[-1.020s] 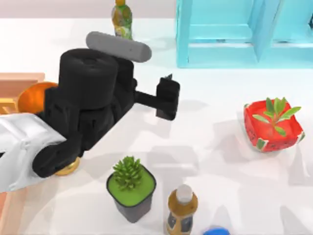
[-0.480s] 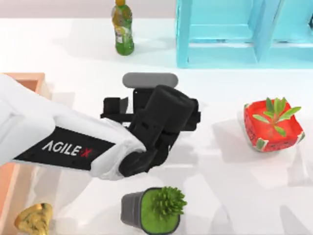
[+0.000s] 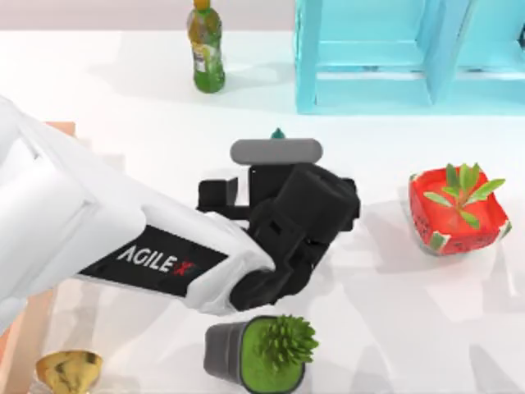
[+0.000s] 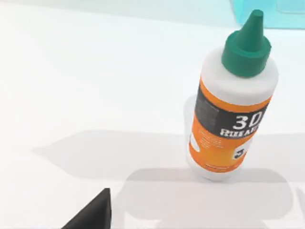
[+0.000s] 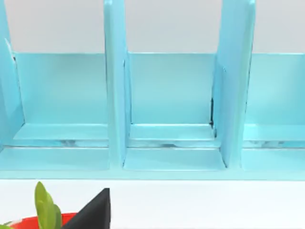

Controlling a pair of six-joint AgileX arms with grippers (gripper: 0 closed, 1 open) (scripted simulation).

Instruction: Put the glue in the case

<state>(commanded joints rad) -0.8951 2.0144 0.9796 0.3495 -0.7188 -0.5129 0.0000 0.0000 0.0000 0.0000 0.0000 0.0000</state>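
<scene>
Since half a second ago my left arm has slid rightward across the worktop (image 3: pixel 123 90), and its claw now hangs just short of the glue (image 4: pixel 232 102), whose green cap tip (image 3: pixel 277 132) peeks out above the wrist. Glue stands upright, untouched, below the blue shelf (image 3: pixel 394 57); whether the claw is apart I cannot tell

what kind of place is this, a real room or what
Most likely a rendered tabletop test scene, not a real room: a plain white table holds unrelated props, a glue bottle, a turquoise shelf unit and a watermelon-patterned planter.
</scene>
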